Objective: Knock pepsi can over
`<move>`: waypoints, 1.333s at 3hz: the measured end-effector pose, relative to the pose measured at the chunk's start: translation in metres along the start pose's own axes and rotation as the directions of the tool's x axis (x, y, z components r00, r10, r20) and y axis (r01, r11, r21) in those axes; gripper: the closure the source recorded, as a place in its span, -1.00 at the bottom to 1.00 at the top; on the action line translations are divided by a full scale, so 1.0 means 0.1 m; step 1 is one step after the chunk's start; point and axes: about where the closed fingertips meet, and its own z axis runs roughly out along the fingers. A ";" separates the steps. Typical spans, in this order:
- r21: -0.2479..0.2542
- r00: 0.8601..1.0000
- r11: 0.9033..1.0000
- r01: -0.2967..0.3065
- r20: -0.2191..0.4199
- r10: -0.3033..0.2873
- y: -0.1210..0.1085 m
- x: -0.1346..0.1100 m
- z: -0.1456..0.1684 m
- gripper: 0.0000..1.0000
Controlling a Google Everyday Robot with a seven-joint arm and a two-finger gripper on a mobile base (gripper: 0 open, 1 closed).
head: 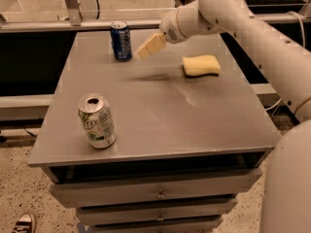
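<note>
The pepsi can (121, 41) is dark blue with a silver top rim. It stands upright near the back left edge of the grey table (160, 115). My gripper (146, 49) is cream-coloured and hangs above the table just to the right of the pepsi can, a small gap away from it. The white arm reaches in from the upper right.
A silver-and-green can (97, 121) with a dented top stands upright at the front left. A yellow sponge (200, 65) lies at the back right. Drawers (158, 193) sit under the tabletop. A shoe (23, 223) shows on the floor at the bottom left.
</note>
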 end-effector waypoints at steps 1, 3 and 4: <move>-0.085 0.984 0.993 -0.084 0.148 0.096 -0.04 -0.16 0.50 -1.00; -0.183 0.948 0.977 -0.111 0.276 0.159 0.06 -0.38 0.87 -0.68; -0.190 0.936 0.975 -0.115 0.309 0.171 0.09 -0.43 0.93 -0.21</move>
